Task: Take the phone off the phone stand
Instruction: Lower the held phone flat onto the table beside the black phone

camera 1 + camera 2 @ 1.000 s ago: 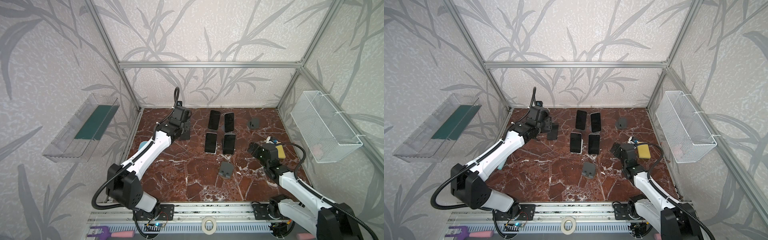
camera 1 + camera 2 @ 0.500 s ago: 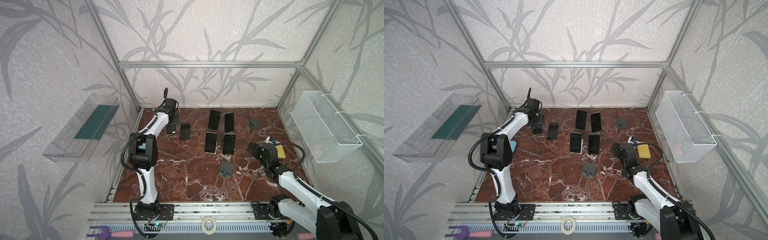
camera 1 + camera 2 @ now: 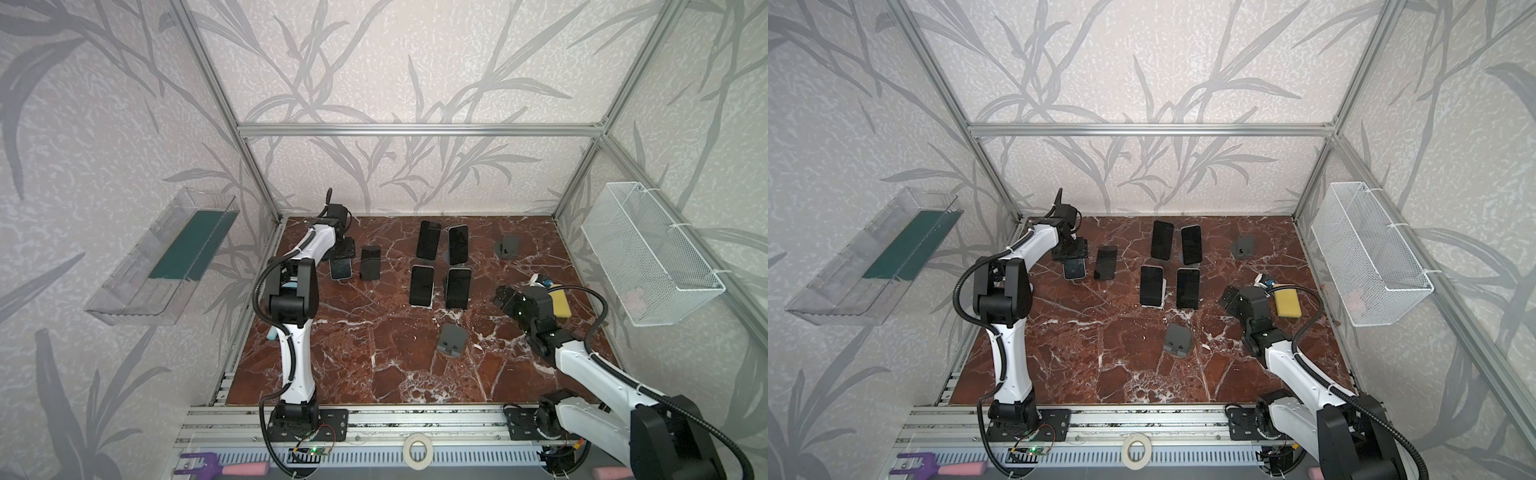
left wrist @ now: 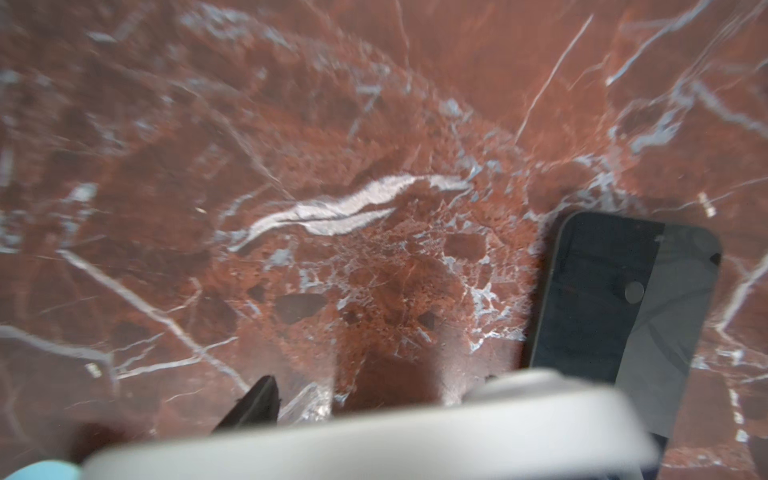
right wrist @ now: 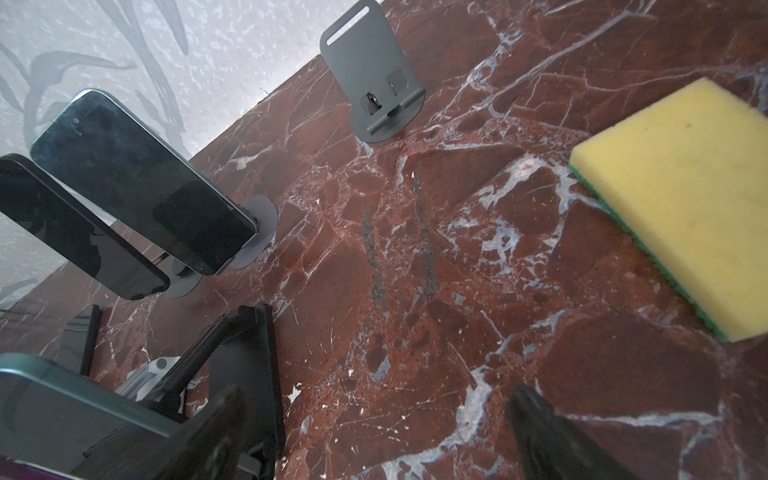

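Phone in left fingers; black phone flat just beside.

A yellow sponge with a green underside lies flat on the red marble table, near its right edge. On the right wall hangs a white wire basket, on the left wall a clear plastic tray holding a dark green mat. In front of the table lie a tape roll and a purple tool.
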Tool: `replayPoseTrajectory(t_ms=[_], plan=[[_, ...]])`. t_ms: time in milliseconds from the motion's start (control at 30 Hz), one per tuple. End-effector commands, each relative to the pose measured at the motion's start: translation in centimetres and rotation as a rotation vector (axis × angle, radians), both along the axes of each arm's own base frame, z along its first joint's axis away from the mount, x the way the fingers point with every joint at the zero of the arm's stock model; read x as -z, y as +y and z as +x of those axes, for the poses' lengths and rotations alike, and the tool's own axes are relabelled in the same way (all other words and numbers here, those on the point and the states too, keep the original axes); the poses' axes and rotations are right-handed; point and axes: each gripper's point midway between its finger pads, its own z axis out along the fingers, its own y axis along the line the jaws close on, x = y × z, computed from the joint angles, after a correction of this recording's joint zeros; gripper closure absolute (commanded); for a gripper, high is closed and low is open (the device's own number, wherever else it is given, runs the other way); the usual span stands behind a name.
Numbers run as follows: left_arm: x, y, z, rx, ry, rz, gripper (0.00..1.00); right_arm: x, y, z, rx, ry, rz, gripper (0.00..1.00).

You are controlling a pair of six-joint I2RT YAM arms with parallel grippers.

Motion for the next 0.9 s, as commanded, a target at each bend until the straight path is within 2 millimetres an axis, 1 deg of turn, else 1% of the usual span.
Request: replayPoseTrajectory(t_ms=[0,200,367,467,633,700,867], plan=[[-1.1,-0.3,1.1,0.013,-0.026,-0.022,0.34,-0.6,-0.2,0.5,0.009,-0.023,-0.015,0.03],[-0.2,0.1,1.1,0.019,0.000,-0.010,0.33,-0.1,-0.1,0.8,0.001,-0.009,-0.022,0.04],[0.8,-0.2,1.1,0.029,0.029,-0.021,0.32,0.1,-0.1,0.9,0.001,-0.004,-0.023,0.04],[1.0,-0.3,1.2,0.037,0.039,-0.026,0.31,0.2,0.0,0.9,-0.002,-0.001,-0.021,0.04],[1.2,-1.2,1.6,0.068,0.057,-0.066,0.31,0.4,0.0,1.1,0.000,0.004,-0.023,0.04],[1.5,-1.3,1.6,0.073,0.074,-0.073,0.30,0.4,0.0,1.1,0.001,0.005,-0.026,0.04],[2.6,-2.0,0.8,0.107,0.144,-0.121,0.30,0.4,-0.1,1.1,0.004,0.007,-0.034,0.04]])
